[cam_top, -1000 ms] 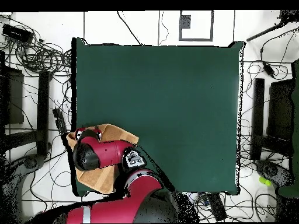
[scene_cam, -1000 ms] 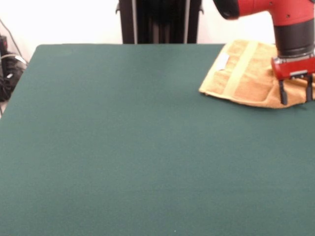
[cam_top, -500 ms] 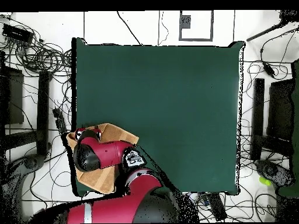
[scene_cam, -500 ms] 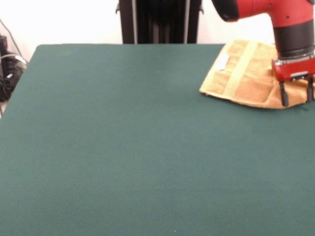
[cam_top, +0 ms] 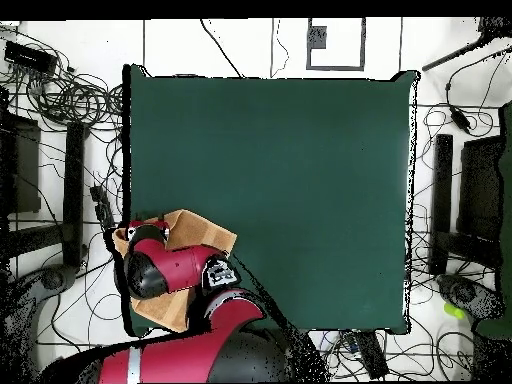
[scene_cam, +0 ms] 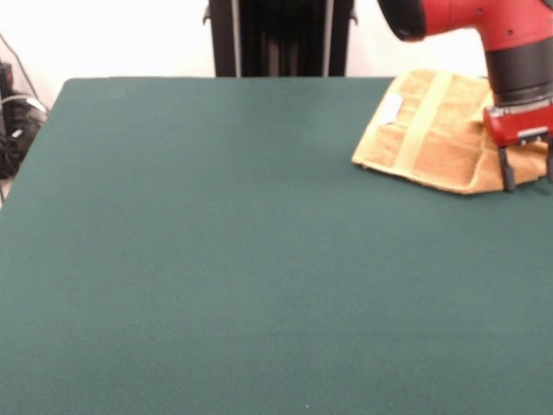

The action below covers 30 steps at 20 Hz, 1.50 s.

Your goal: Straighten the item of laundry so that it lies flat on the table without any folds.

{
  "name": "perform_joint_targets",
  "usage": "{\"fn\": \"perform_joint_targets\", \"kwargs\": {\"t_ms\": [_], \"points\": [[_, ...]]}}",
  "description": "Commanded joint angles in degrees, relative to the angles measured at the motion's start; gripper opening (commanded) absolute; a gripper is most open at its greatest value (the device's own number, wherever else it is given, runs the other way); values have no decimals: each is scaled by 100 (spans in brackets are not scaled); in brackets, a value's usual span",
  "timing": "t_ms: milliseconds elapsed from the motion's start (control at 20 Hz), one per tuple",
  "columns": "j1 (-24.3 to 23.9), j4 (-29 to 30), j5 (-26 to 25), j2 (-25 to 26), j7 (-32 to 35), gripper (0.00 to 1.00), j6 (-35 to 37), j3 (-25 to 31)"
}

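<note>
The item of laundry (scene_cam: pixel 428 130), a golden-orange towel with a pale woven band and a small white tag, lies folded over itself at the far right of the green table (scene_cam: pixel 259 259). My gripper (scene_cam: pixel 529 175) stands at the towel's near right edge, right at the picture's border. Its two dark fingers are apart and point down, tips level with the cloth. In the overhead view the towel (cam_top: pixel 195 234) lies at the table's (cam_top: pixel 300 180) lower left corner. The red arm (cam_top: pixel 175 268) covers its middle and hides only part of the gripper.
One towel corner reaches past the table's left edge in the overhead view. Cables (cam_top: pixel 70 95) and black stands (cam_top: pixel 440 200) ring the table. A black column (scene_cam: pixel 276 35) stands behind the far edge, and cables (scene_cam: pixel 17 121) lie at the left.
The gripper has shifted slightly to the right in the front view. The towel's near edge has drawn in a little with it.
</note>
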Motion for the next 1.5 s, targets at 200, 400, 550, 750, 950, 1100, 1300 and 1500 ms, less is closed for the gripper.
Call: {"fn": "perform_joint_targets", "kwargs": {"t_ms": [200, 400, 550, 750, 950, 1100, 1300, 1500], "points": [[24, 73, -160, 278, 773, 100, 323, 469], [-149, 75, -259, 243, 739, 100, 431, 558], [-435, 89, -276, -6, 708, 100, 721, 680], [-1109, 400, -165, -904, 662, 100, 1669, 1231], [-1596, 745, -27, -1509, 633, 100, 2249, 1728], [-1878, 876, 48, -1754, 585, 100, 2607, 1996], [-2048, 979, -40, -1741, 638, 100, 2534, 2142], [-1654, 1081, -437, -1165, 864, 100, 1463, 1767]]}}
